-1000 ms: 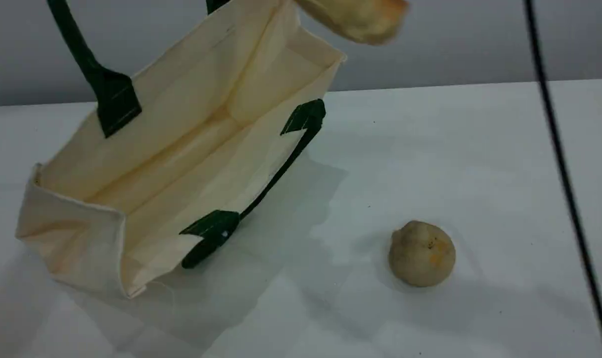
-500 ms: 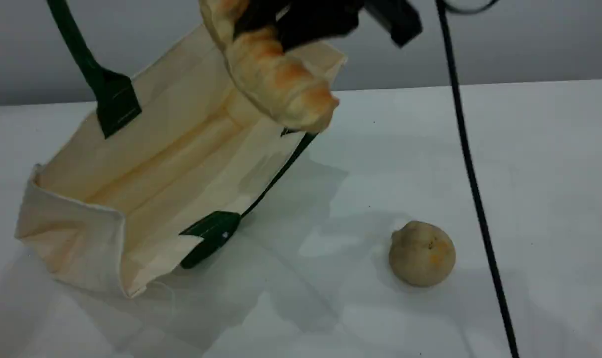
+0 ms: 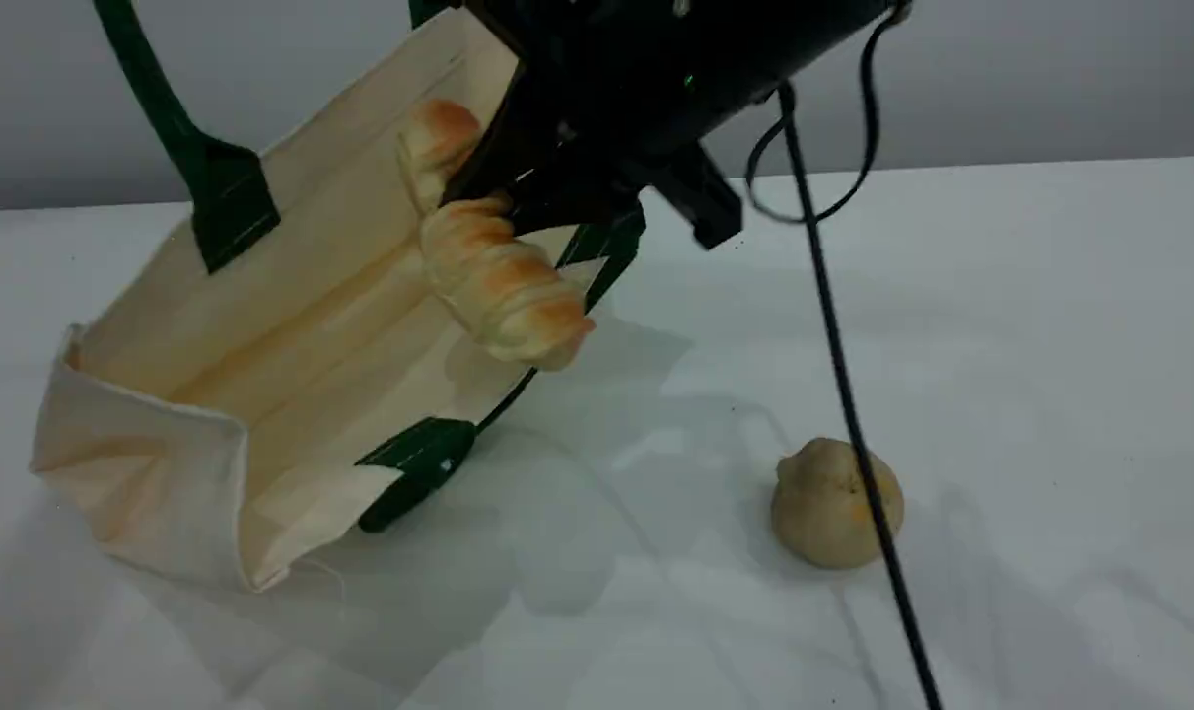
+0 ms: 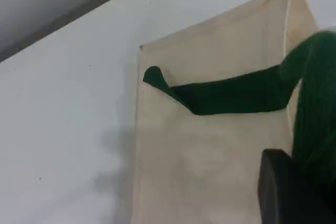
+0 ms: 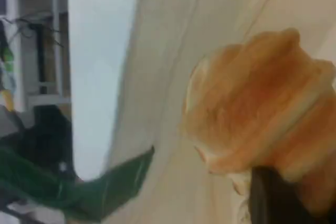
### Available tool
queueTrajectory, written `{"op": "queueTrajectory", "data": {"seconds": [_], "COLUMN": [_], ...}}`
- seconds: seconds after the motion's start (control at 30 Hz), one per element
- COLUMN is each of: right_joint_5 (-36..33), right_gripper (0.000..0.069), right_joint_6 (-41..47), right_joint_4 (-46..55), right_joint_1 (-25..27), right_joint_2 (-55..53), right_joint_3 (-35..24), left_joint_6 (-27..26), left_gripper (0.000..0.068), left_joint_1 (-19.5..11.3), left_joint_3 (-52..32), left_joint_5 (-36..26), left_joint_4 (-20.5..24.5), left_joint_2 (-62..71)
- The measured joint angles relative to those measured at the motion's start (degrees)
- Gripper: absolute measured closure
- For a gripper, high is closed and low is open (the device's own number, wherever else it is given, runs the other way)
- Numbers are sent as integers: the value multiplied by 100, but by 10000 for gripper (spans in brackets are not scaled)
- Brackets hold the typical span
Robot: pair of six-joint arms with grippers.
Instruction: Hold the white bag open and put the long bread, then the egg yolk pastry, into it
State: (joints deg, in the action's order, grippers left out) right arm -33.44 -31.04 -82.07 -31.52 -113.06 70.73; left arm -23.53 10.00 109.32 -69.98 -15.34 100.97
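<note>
My right gripper (image 3: 518, 202), pinched on the long bread (image 3: 503, 286), hangs it at the mouth of the white bag (image 3: 291, 286), centre frame, not yet released. My left gripper (image 4: 294, 192), clamped on a green strap handle (image 4: 236, 95), holds the bag open. The egg yolk pastry (image 3: 835, 503) sits untouched on the table (image 3: 1050, 345), lower right.

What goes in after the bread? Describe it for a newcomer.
Find the white bag lying open on the left. To its right, alone on the table, sits the pastry: a small beige ball, unlike the ridged orange bread at the bag's mouth.
</note>
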Motion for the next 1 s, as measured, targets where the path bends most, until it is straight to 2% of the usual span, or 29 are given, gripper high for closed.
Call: {"op": "queueTrajectory", "data": {"seconds": [0.3,0.4,0.67,0.87,1.0], "right_joint_5": [195,206,137,348,128], "right_gripper": [586,586,586,585,546], "right_joint_6": [-1358,-1630,-1633,-1849,-1894], "right_joint_4": [-1733,-1817,-1799,-1783,-1783], "right_joint_1": [7,7,7,7,7], "right_joint_2": [-362,-476,-714,-831,-1011], "right_joint_3": [0,12,294,398,556], "left_joint_6": [0,-5,-135,-272,-304], "left_gripper": [608,608,608,608,608], "left_joint_1": [0,0,0,0,0], "left_joint_3": [0,0,0,0,0], "left_joint_5": [0,0,0,0,0], "left_joint_4": [-23,-165,-555,-877,-935], "left_joint_2": [0,0,0,0,0]}}
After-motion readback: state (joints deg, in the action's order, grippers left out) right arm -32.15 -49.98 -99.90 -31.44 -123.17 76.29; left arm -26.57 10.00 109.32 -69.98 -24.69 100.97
